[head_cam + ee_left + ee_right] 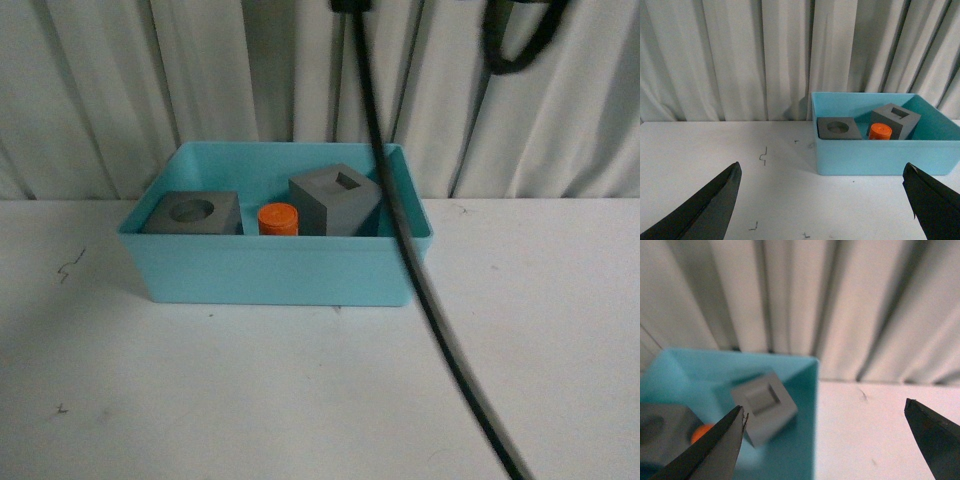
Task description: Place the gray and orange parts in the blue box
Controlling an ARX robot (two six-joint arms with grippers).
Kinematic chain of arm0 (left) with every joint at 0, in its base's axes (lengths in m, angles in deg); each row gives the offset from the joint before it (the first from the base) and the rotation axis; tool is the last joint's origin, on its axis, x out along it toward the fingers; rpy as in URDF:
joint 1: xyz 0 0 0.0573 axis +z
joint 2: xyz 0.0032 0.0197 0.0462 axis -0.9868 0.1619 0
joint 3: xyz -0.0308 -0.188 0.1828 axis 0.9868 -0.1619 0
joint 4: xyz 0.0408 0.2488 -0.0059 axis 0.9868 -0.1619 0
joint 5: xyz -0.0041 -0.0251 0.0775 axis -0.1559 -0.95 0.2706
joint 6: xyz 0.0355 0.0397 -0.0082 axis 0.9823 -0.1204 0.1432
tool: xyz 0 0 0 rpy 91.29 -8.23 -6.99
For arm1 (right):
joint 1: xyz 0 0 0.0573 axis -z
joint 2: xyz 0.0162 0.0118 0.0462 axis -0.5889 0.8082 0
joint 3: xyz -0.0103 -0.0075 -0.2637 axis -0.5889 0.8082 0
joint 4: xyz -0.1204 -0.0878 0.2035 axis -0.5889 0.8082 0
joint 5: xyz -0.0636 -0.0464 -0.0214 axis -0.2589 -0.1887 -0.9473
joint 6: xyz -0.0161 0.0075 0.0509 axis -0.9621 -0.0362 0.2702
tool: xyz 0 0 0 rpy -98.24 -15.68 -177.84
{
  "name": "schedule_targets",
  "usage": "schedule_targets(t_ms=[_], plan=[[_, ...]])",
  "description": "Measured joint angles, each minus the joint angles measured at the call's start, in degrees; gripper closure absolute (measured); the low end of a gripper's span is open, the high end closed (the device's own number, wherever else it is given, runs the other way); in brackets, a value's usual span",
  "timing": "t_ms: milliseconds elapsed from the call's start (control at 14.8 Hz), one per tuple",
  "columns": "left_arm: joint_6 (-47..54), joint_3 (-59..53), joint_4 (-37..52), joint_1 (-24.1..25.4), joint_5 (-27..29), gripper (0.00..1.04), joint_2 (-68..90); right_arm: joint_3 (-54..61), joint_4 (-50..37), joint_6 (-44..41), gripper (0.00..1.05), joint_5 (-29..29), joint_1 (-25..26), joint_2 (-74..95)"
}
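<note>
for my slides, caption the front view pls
Two gray cubes and orange cylinder inside the blue box.

Gray cubes (262,205) — orange cylinder (278,219) — inside blue box (270,270)

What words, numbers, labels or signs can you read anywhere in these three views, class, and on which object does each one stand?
No text can be read in any view.
Orange cylinder: only its top and a strip of side show; no digits legible.
Gray cube with the round recess: plain, no marking.
Gray cube with the square recess: plain, no marking.
Blue box: no label or brand visible.
Table: only small dark scuffs, not writing.
</note>
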Motion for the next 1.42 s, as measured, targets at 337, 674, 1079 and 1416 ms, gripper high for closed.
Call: schedule_targets(t_ms=[337, 674, 1079, 1416], plan=[[0.0, 0.0, 0.0, 0.0, 0.0, 0.07, 0.0, 36.7, 13.5, 15.7, 0.07, -18.8, -5.0, -34.5], [0.0, 0.0, 0.0, 0.0, 0.0, 0.07, 0.0, 65.6, -25.9, -1.4, 0.86, -1.7, 8.6, -54.0], [0.0, 0.0, 0.0, 0.0, 0.0, 0.07, 0.0, 72.0, -17.6, -2.4, 1.03, 7.1, 17.1, -68.7], [0.0, 0.0, 0.0, 0.0, 0.0, 0.07, 0.0, 74.8, -11.6, -2.5, 1.03, 14.7, 24.7, -78.7]])
